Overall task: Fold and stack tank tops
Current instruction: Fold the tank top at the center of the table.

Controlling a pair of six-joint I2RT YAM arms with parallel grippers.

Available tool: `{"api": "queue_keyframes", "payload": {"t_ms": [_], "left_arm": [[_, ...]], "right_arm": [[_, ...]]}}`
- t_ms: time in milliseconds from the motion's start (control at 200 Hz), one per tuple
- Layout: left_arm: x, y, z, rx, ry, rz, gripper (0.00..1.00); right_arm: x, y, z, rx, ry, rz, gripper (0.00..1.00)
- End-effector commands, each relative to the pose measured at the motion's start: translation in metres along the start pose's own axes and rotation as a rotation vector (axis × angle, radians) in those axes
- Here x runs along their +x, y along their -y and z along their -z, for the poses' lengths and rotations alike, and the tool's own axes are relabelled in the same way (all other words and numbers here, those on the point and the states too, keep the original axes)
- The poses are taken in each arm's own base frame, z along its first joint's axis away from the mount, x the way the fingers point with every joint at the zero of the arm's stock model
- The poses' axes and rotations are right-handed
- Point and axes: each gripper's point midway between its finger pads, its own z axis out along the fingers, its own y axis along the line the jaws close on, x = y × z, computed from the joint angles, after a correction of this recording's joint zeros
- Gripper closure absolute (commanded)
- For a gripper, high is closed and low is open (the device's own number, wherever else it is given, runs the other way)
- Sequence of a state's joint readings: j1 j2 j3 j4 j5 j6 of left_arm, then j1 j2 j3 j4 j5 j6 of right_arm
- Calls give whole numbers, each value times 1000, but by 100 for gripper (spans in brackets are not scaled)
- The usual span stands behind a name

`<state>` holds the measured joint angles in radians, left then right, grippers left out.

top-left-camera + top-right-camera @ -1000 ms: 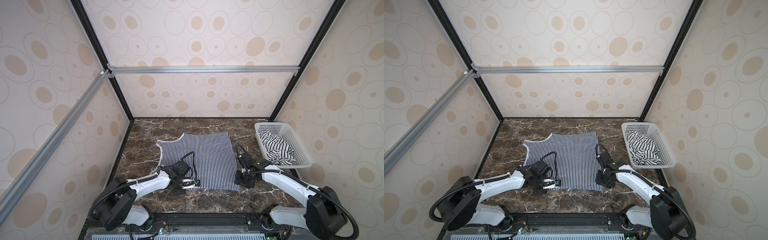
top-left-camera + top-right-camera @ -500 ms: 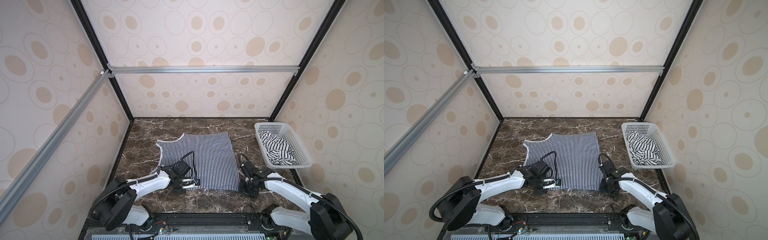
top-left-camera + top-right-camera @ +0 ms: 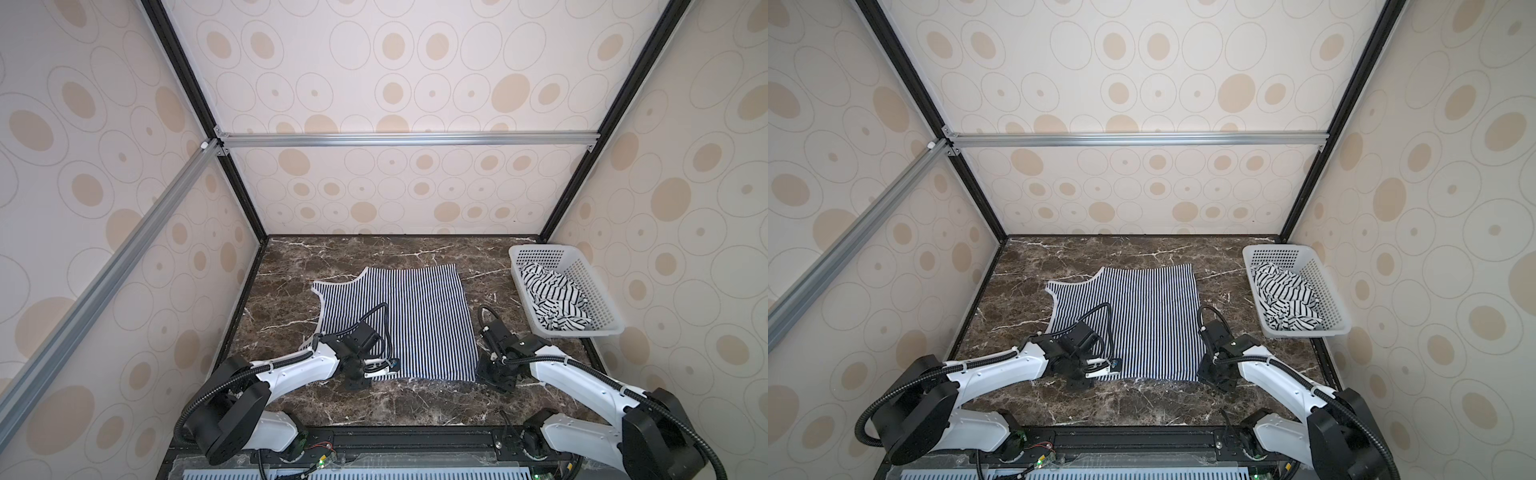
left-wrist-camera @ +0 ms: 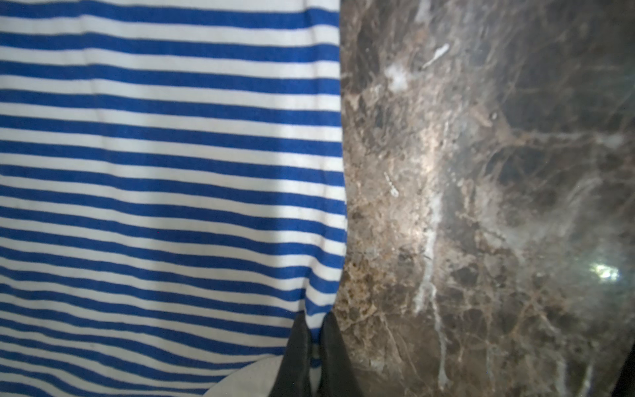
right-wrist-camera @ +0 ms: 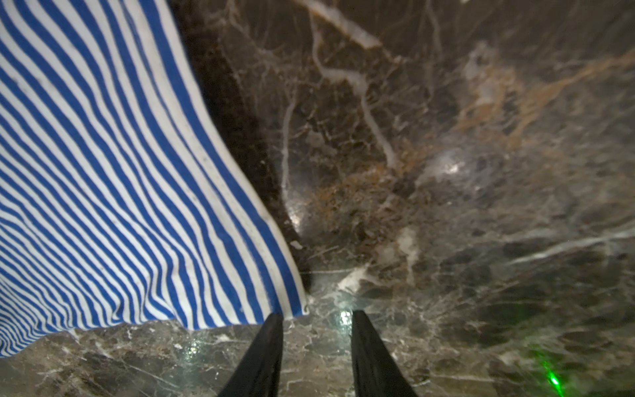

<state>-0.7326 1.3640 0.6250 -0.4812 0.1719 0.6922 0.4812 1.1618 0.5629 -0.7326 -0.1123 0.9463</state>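
The finely navy-and-white striped tank top (image 3: 415, 316) (image 3: 1150, 316) lies spread flat in the middle of the marble table. My left gripper (image 3: 357, 382) (image 3: 1077, 384) points down at its near left edge. In the left wrist view the left gripper (image 4: 314, 326) is shut on a pinch of the striped cloth (image 4: 154, 172). My right gripper (image 3: 492, 380) (image 3: 1217, 380) stands low at the top's near right corner. In the right wrist view it (image 5: 318, 319) is open over bare marble, one fingertip (image 5: 273, 323) at the corner of the cloth (image 5: 120, 189). The white tank top with black stripes (image 3: 548, 295) (image 3: 1283, 295) lies crumpled in the basket.
A white perforated basket (image 3: 600, 303) (image 3: 1327, 303) stands at the table's right edge, beyond my right arm. Patterned walls close in the table on the left, back and right. Bare marble (image 3: 374, 253) shows behind the spread top and along the front edge.
My right gripper has moved along the top's right side toward the front edge, down to its near right corner, with its jaws slightly narrower. The left arm has stayed where it was.
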Motion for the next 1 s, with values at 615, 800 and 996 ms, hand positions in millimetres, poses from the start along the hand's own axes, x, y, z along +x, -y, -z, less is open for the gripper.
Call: {"api": "queue_keyframes", "payload": {"t_ms": [615, 800, 996], "left_arm": [[2, 6, 0, 23, 5, 19, 91], [3, 7, 0, 26, 6, 24, 91], [4, 9, -1, 33, 8, 31, 91]], "right_arm": [[7, 3, -14, 46, -80, 9, 66], [3, 2, -14, 57, -65, 16, 67], [0, -6, -14, 47, -69, 24, 69]]}}
